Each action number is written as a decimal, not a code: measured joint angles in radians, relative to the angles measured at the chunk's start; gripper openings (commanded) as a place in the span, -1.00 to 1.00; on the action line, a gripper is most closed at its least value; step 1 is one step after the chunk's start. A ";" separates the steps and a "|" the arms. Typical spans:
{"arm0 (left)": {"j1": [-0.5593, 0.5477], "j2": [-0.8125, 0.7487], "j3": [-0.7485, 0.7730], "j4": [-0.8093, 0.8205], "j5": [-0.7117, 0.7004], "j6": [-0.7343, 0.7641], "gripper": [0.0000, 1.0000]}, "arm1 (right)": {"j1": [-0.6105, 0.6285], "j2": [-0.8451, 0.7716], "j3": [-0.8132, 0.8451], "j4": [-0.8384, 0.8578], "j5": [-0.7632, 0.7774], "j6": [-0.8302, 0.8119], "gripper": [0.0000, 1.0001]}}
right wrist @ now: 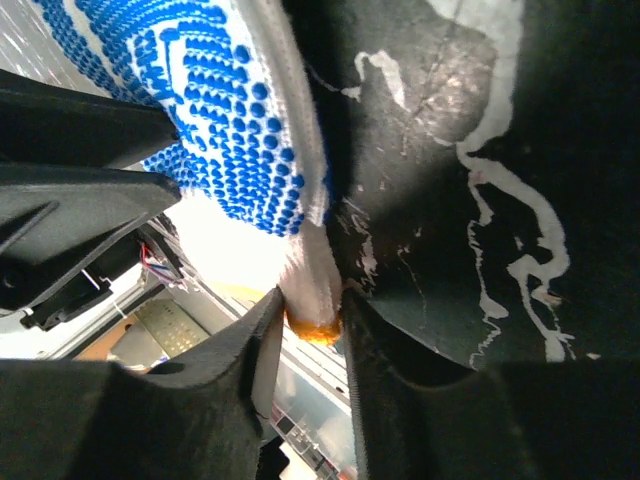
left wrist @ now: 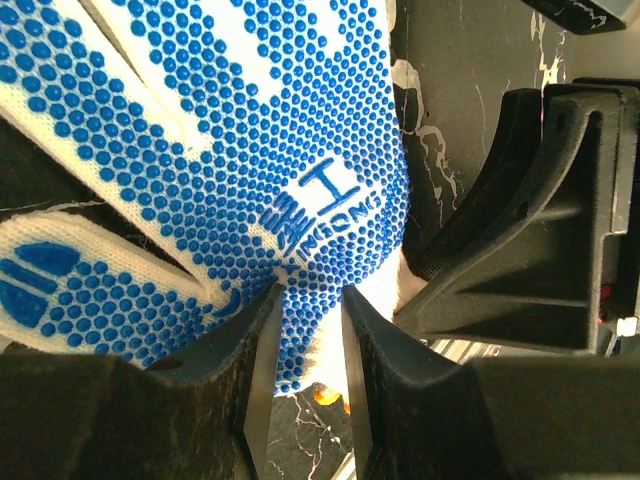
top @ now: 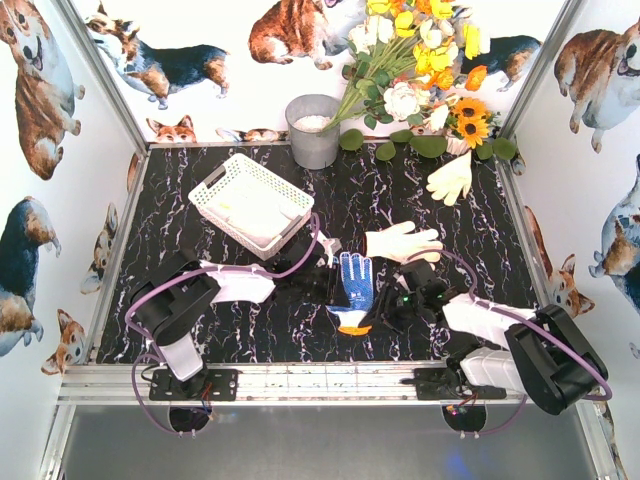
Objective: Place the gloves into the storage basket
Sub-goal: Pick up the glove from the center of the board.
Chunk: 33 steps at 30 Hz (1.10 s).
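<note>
We judge the blue-dotted glove [top: 354,285] to be light, limp knit. It will sag and fold from any single hold, though its rubbery dots should give the pads good purchase. The cuff or the heel of the palm looks the safest place to take it, leaving the fingers to dangle. It sits at the near middle of the table [top: 480,250], between the two arms; whether it is clear of the surface we cannot tell. The storage basket [top: 225,228] stands at about ten o'clock from it, well apart. A cream glove [top: 400,243] lies near it at one o'clock, and a second cream glove [top: 450,180] lies farther off toward two o'clock, by the flowers [top: 420,60].

The left claw [left wrist: 305,315] is nearly closed, pinching a fold of the dotted palm just above the cuff. The right claw [right wrist: 312,310] is likewise narrow, clenched on the orange-trimmed cuff edge. Both grasp the same glove, so we think one should let go before the carry.
</note>
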 measured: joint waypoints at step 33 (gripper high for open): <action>-0.380 -0.387 -0.055 -0.183 -0.450 0.655 0.49 | -0.048 0.083 0.290 -0.317 -0.134 -0.116 -1.00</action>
